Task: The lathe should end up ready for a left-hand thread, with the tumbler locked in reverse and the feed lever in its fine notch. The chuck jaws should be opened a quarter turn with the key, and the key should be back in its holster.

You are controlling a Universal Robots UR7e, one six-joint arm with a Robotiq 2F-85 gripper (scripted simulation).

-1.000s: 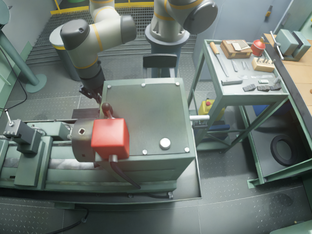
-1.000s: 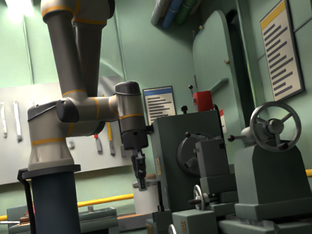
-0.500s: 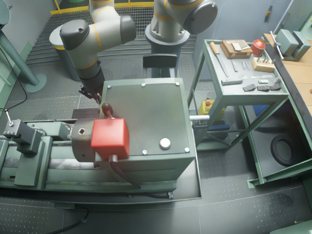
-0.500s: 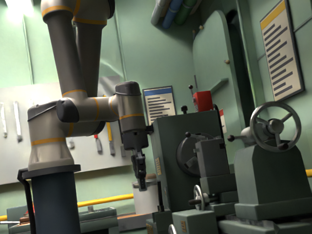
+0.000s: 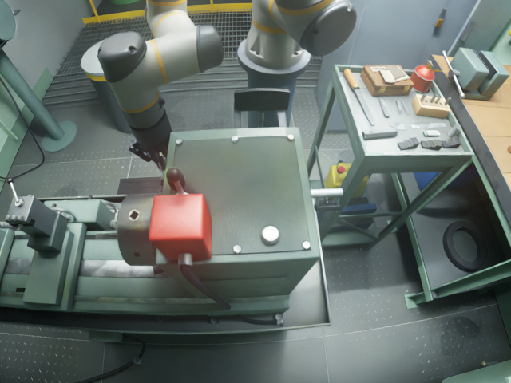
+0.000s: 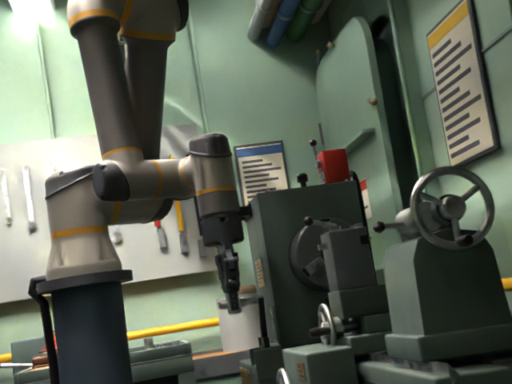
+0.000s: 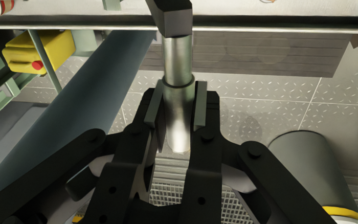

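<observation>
The chuck key (image 7: 177, 87) is partly hidden: I see only its steel shank, whose far end sits in a dark square holder (image 7: 173, 17) on the back of the headstock. The shank is held between the fingers of my closed gripper (image 7: 177, 111). The gripper (image 6: 231, 289) hangs behind the headstock (image 5: 243, 198), at its chuck-end corner. The chuck (image 5: 134, 229) shows an empty square key socket (image 5: 133, 214) on top. A dark-knobbed lever (image 5: 175, 178) rises beside the red box (image 5: 181, 226).
Behind the lathe stands my arm's blue-grey pedestal (image 5: 272, 78) on grated flooring. A grey bin (image 7: 311, 163) sits on the floor near the gripper. A tool cart (image 5: 396, 119) stands right of the headstock, a yellow can (image 5: 340, 175) under it. The tailstock handwheel (image 6: 453, 206) is nearest the second side camera.
</observation>
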